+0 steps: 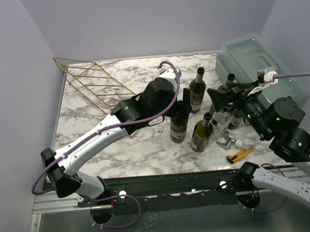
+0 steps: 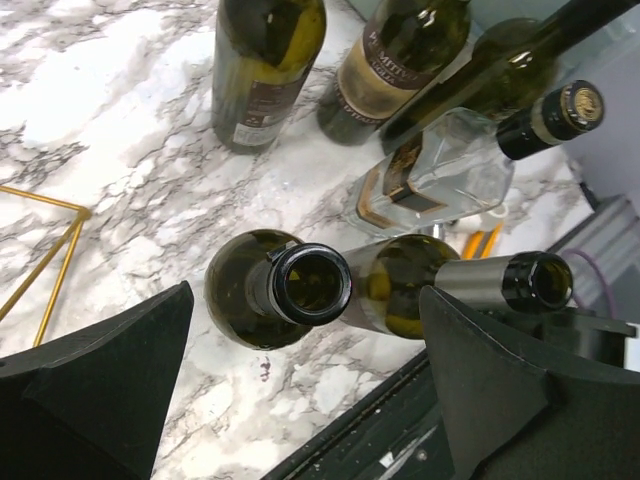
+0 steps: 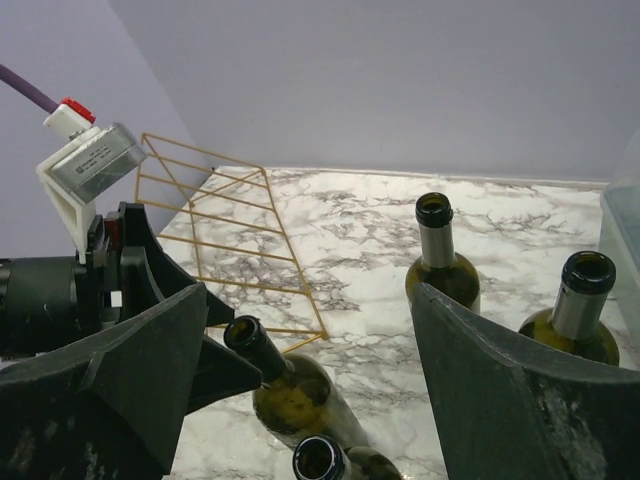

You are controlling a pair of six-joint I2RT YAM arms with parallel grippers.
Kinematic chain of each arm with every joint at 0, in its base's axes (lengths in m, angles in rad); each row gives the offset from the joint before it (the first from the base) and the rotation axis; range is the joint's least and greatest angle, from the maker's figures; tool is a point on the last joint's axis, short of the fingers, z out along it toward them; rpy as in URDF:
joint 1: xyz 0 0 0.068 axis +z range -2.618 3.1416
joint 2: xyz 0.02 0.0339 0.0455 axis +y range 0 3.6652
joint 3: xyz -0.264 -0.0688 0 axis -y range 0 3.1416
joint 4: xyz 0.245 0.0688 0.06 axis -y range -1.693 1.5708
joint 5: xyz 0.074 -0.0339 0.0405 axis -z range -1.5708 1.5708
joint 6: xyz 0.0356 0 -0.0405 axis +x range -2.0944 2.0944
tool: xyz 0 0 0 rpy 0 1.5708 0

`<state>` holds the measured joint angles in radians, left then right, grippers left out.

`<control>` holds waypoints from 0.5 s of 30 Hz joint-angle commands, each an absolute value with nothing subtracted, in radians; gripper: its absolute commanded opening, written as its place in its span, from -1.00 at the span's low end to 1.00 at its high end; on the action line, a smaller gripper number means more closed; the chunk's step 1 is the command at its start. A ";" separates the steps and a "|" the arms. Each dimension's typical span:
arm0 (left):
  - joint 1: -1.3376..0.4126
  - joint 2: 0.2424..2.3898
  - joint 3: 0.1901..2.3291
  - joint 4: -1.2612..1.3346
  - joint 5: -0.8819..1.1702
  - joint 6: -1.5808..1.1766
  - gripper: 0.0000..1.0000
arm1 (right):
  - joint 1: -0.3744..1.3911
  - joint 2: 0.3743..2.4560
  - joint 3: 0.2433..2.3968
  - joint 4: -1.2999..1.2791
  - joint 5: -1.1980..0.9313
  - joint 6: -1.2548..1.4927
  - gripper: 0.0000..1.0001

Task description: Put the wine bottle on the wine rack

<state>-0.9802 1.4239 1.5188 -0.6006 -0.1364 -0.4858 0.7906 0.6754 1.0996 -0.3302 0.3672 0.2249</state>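
Since no bottle lies on the wine rack (image 1: pixel 92 81), which stands at the far left, the task is judged barely begun. The left gripper (image 2: pixel 308 292) is held open around the neck of an upright wine bottle (image 2: pixel 240 300) right of the rack, not yet clasped. The right gripper (image 3: pixel 310 300) is also spread wide, and nothing is held. Grasping, carrying and laying down are left.

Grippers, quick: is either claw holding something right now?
Left gripper: open, holding nothing.
Right gripper: open, holding nothing.
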 commanded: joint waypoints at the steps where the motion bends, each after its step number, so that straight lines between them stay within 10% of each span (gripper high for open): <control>1: -1.045 1.468 1.578 -0.679 -0.372 -0.479 0.92 | 0.793 0.670 1.082 -0.324 0.420 0.233 0.74; 15: -1.142 1.616 1.694 -0.772 -0.569 -0.461 0.61 | 0.793 0.650 1.074 -0.337 0.448 0.227 0.78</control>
<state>-1.1267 1.5833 1.6520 -0.7303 -0.4923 -0.4774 0.7906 0.6609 1.0889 -0.3344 0.4137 0.2279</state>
